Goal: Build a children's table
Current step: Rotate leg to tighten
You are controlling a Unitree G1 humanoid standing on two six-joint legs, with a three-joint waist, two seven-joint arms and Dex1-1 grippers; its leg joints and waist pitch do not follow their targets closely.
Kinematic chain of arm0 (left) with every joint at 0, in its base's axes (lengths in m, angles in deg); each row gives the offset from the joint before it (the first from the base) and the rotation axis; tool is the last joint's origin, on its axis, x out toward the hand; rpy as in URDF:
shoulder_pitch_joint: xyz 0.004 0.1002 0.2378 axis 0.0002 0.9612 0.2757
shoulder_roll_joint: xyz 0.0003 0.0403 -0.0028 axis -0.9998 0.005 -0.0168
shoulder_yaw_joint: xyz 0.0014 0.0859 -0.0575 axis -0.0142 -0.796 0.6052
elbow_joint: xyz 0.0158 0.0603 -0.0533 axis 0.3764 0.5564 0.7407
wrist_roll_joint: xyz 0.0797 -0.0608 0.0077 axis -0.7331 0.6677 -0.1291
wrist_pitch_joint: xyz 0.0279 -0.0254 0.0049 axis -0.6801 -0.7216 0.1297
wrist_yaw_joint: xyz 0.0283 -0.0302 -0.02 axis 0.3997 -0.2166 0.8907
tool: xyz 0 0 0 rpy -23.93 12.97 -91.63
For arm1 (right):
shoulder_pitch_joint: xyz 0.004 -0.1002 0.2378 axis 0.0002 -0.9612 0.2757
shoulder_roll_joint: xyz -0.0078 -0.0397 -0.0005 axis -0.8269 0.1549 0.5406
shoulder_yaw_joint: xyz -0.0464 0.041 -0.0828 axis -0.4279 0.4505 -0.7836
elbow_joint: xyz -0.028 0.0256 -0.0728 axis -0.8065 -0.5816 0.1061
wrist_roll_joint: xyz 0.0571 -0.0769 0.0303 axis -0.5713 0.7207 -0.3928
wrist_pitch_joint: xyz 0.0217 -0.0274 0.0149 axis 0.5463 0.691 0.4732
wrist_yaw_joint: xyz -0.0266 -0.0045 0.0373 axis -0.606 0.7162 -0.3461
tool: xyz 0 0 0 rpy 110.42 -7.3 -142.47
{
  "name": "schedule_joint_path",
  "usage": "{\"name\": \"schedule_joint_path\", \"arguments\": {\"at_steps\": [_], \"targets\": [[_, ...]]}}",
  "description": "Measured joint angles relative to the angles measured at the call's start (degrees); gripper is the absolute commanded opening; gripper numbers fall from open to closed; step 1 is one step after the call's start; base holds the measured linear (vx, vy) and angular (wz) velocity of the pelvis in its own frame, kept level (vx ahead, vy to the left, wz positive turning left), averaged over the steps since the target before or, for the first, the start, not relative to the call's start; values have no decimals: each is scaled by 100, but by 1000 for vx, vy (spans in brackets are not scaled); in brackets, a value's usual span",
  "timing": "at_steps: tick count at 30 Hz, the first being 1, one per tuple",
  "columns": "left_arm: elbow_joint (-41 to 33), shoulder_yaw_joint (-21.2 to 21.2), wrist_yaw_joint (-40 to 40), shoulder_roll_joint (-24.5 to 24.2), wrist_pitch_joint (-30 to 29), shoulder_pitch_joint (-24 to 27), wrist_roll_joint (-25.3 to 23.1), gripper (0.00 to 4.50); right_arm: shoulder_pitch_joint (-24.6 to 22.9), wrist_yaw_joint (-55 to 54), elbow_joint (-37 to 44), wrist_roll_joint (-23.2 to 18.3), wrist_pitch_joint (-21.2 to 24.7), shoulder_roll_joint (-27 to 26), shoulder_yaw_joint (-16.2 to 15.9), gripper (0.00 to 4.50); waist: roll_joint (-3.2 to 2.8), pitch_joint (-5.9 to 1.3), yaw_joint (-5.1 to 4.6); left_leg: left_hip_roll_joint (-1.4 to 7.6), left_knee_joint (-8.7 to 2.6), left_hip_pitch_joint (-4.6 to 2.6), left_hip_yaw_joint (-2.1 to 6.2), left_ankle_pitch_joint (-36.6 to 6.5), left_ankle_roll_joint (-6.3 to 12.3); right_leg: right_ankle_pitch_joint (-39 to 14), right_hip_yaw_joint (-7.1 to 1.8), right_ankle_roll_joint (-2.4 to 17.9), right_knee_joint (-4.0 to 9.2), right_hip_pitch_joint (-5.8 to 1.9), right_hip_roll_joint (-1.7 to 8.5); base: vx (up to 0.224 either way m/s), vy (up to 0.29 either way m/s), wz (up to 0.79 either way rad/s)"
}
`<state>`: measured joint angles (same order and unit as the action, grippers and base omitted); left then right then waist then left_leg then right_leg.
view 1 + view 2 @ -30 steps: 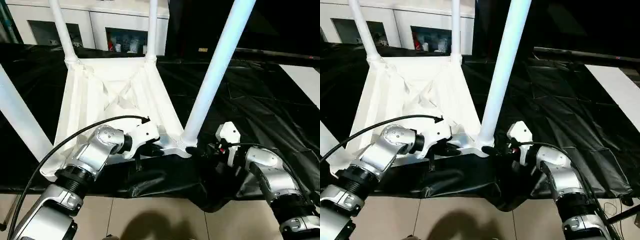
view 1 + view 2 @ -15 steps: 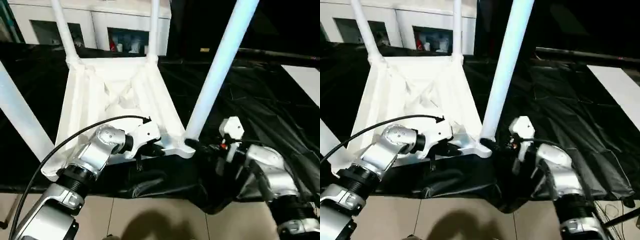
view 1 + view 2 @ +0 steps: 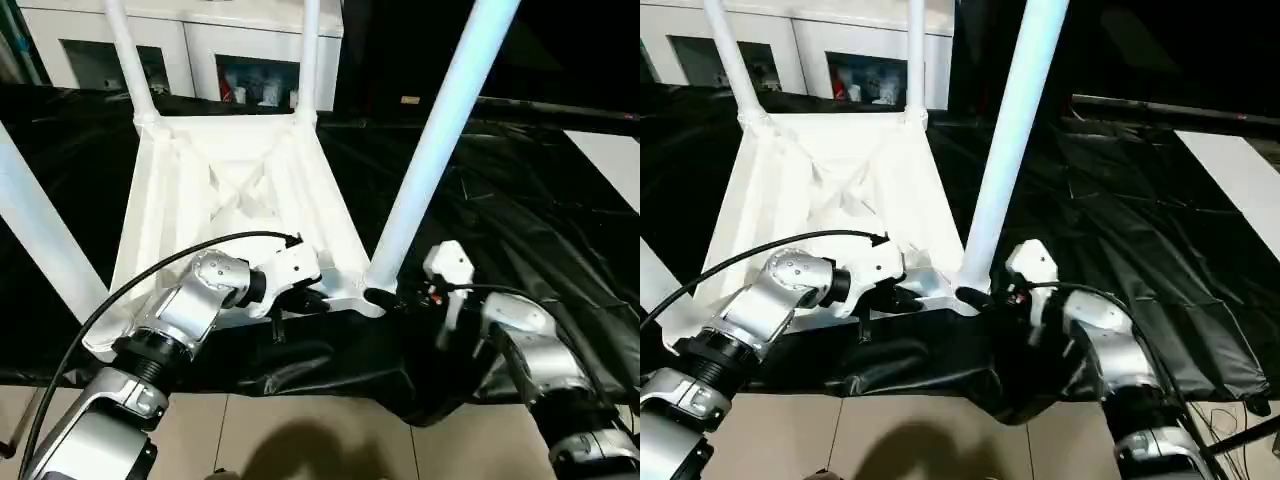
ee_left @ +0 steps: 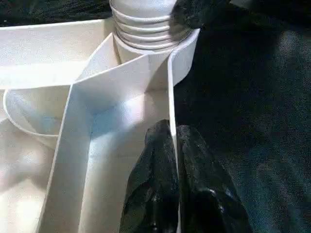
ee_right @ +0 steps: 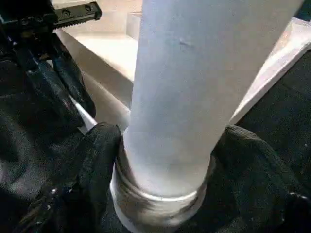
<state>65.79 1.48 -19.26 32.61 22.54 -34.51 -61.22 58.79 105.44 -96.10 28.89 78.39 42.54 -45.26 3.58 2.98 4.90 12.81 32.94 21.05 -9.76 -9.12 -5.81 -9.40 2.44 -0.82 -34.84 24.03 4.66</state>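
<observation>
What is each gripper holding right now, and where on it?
The left gripper pinches the thin side wall of the upturned table top near a corner socket. The right gripper clasps the base of the leg in that socket.

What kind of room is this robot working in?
Probably a lab or workshop, not a home: the work table is draped in black sheeting, a white cabinet with glass doors lines the wall, and cables trail over the tiled floor.

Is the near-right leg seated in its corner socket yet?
In, partly: the leg stands upright in the socket, but the right wrist view shows threads exposed.
</observation>
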Motion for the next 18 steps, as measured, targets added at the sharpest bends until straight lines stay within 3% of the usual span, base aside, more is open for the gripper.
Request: {"name": "schedule_joint_path", "arguments": {"at_steps": [8,11,18], "targets": [[-4,-3,-17,-4,8,0,0,0,154,0,-255,33,-86,-114,-14,340,2,-1,4,0,-1,0,0,0,0,0,0,0,0,0,0,0,0,0],[-11,-2,-18,-10,7,1,0,0,208,81,-359,34,-124,-114,-32,304,5,1,4,0,-2,0,0,0,0,0,1,0,0,0,0,0,0,0],[-38,-5,-40,-41,-12,5,3,0,242,172,-442,35,-213,-114,-33,271,10,3,1,0,-3,0,0,0,0,0,1,0,0,1,0,0,0,0]]}}
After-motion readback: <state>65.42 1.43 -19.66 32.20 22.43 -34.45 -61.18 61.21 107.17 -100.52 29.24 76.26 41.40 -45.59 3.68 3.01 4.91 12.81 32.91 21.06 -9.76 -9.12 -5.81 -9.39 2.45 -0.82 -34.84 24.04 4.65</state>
